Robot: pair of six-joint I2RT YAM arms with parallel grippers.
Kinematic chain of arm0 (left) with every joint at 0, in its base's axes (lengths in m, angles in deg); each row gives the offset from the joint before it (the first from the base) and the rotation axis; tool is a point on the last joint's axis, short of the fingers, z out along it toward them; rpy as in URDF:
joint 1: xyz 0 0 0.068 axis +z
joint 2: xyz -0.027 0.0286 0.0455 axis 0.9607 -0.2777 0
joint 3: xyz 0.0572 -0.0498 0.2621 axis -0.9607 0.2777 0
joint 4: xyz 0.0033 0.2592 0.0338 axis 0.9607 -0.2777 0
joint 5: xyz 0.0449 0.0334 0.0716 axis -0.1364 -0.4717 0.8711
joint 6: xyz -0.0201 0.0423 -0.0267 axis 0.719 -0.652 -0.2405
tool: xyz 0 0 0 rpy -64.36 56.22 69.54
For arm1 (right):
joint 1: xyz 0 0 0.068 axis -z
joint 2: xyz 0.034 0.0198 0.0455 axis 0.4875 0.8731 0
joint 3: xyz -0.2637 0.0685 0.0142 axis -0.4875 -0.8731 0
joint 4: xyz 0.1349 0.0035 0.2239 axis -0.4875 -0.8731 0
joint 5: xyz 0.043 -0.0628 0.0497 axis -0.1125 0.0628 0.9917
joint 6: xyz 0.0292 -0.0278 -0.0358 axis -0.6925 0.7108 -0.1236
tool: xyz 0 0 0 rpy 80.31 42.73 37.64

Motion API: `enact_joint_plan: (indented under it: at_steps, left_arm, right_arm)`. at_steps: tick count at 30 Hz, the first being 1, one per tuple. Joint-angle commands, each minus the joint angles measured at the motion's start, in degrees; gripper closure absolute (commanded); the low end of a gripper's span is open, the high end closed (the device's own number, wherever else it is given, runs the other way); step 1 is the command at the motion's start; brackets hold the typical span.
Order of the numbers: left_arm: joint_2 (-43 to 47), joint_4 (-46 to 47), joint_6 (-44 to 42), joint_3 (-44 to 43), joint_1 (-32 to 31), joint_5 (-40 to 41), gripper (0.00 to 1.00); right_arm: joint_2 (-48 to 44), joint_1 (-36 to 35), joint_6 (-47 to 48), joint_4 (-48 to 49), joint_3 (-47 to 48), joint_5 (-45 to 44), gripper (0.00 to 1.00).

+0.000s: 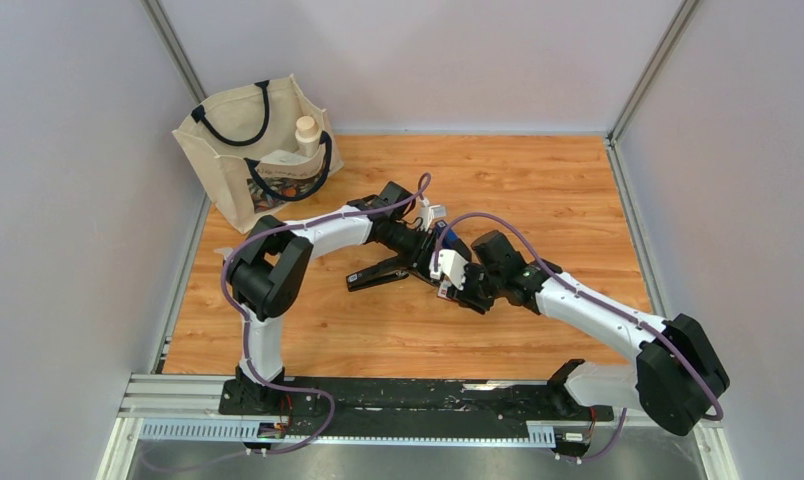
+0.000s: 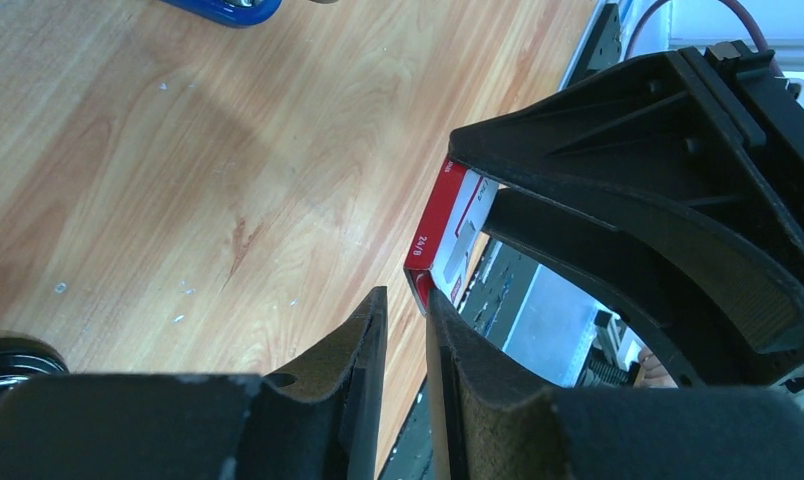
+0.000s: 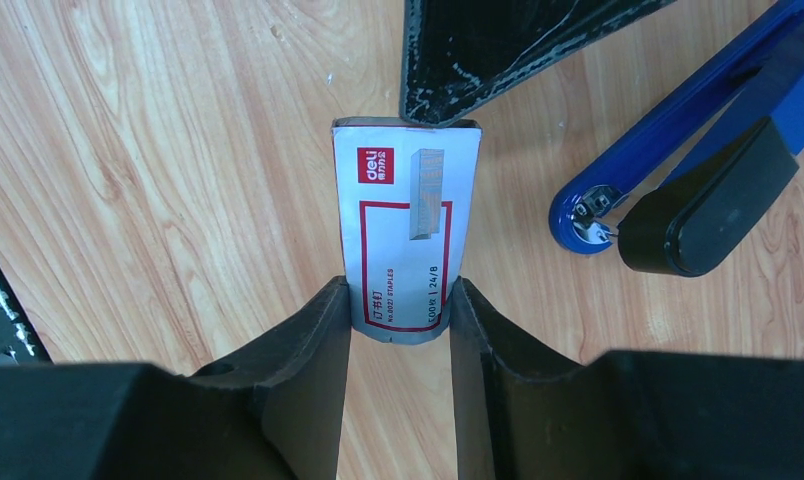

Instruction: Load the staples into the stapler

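Between the right gripper's dark fingers sits the staples box, pinched at its near end and held above the wooden table, and the print reads clearly: a red "deli" logo in the top corner, a red frame, a small picture of a staple strip, and along the bottom "No.0027 STAPLES" with "24/8" beside it. Some Chinese characters sit there too, too small to read. At the box's far end a black fingertip of the left gripper meets the open grey flap, though whether it touches cannot be told. From the left wrist view that gripper's jaws stand nearly closed, only a narrow slit between them, nothing clearly inside; the box's red edge marked "24/8" hangs just beyond the tips, mostly hidden behind the right gripper's black frame. Just right of the box lies the blue stapler, its black top strip swung up off the blue base, a bit of metal showing at the rounded nose; its rear runs out of the picture. From above, both arms meet at mid-table and cover nearly all of this, with only a sliver of blue showing. Back left stands a cream tote bag with dark handles, a pale bottle poking out; its printed design is illegible.
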Motion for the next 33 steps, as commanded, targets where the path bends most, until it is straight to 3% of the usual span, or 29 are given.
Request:
enact_joint_plan:
  at_steps: [1,33]
  left_arm:
    - [-0.89,0.74,0.57,-2.06,-0.47,-0.39,0.71]
    - [-0.01,1.79,1.54,-2.06,-1.88,-1.35,0.71]
  right_arm:
    - [-2.05,-0.2,-1.54,3.2,1.96,0.07,0.61]
    - [-0.12,-1.16,-8.3,8.65,5.21,-4.41,0.61]
